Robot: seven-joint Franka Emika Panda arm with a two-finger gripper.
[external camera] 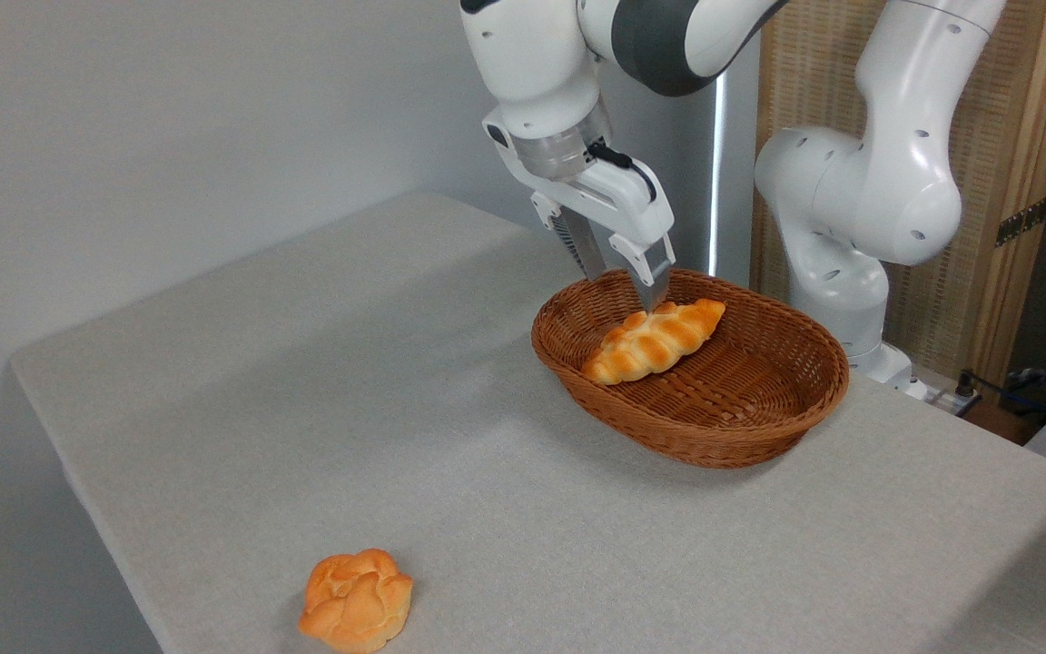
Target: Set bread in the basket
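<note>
In the fixed camera view, the bread (655, 342) lies inside the basket (741, 436), slanted from near-left to far-right, its near-left tip resting up against the sloping left wall and the rest on the woven floor, so the task looks all but done. The end effector (623, 282) hangs just above the loaf's middle with its two fingers spread apart; the right finger's tip seems to touch or nearly touch the crust, but nothing is clamped between them, which suggests a release rather than a grip. The fingers point down and slightly right, fitting a placement across the basket's long axis. The basket sits at the far right of the bench (305, 391), close to the arm's white base. A round knotted bun (357, 599) lies well apart at the near-left edge, out of the way. Nothing blocks a straight lift upward; only the basket's far rim is close to the fingers.
</note>
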